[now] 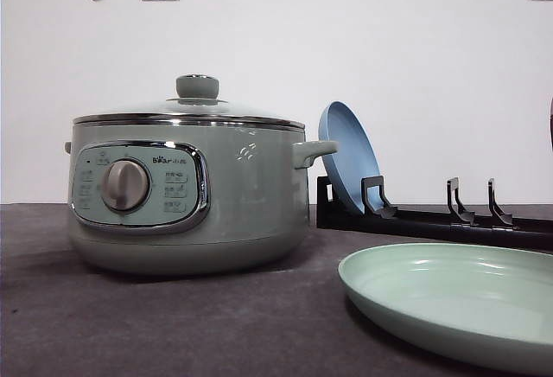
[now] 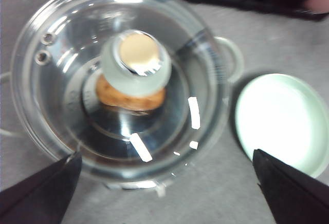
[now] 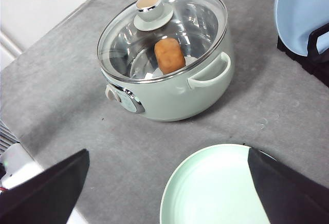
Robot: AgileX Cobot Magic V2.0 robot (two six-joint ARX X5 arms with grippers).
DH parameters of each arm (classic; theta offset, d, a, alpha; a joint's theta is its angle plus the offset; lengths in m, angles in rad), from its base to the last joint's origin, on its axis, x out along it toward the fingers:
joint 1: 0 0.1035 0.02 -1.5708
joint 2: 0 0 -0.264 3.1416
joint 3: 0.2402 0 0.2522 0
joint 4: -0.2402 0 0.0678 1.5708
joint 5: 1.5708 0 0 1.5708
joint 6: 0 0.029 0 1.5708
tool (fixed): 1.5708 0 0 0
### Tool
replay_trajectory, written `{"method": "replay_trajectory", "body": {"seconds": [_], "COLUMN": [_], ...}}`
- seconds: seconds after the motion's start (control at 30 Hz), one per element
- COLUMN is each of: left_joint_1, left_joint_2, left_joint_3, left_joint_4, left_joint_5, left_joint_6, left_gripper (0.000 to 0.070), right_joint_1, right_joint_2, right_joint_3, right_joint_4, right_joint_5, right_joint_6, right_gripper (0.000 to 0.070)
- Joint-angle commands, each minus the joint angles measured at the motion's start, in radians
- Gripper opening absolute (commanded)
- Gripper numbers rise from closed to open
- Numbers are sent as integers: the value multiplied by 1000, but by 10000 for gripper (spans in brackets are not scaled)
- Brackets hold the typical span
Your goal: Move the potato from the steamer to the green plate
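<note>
The steamer [image 1: 186,195] stands on the table's left half with its glass lid [image 1: 190,111] on. Through the lid I see the orange-brown potato [image 3: 169,54] lying inside; in the left wrist view the potato [image 2: 131,98] is partly hidden by the lid knob [image 2: 136,62]. To the steamer's right lies the green plate [image 1: 454,299], with nothing on it. My left gripper [image 2: 166,153] hovers open, high over the lid, holding nothing. High over the near rim of the green plate [image 3: 216,188], my right gripper [image 3: 168,151] is open too.
A blue plate [image 1: 347,156] stands on edge in a black dish rack [image 1: 432,217] behind the green plate. The table top [image 1: 173,325] is dark grey cloth. The steamer's side handle [image 1: 313,150] points toward the rack.
</note>
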Motion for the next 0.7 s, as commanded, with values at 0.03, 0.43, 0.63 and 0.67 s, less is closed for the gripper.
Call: {"method": "replay_trajectory", "body": {"seconds": [0.03,0.43,0.63,0.67], "left_joint_1": [-18,-59,-63,-63], "left_joint_2": [104,350,386,391], "left_joint_3": [103,245,245,245], "left_joint_4": [-18,81,80,76], "left_joint_5": [-45,-132,-132,-132], "left_joint_6": [-5,25,25,25], "left_gripper": [700,700,700,700], "right_joint_1": [2,2,2,2], "right_joint_2": [6,6,6,6], "right_joint_3": [5,5,5,5], "right_joint_4": [19,22,17,16], "right_joint_5": [0,1,1,1], "right_joint_6": [9,-25,-27,-27], "right_gripper": [625,625,624,624]}}
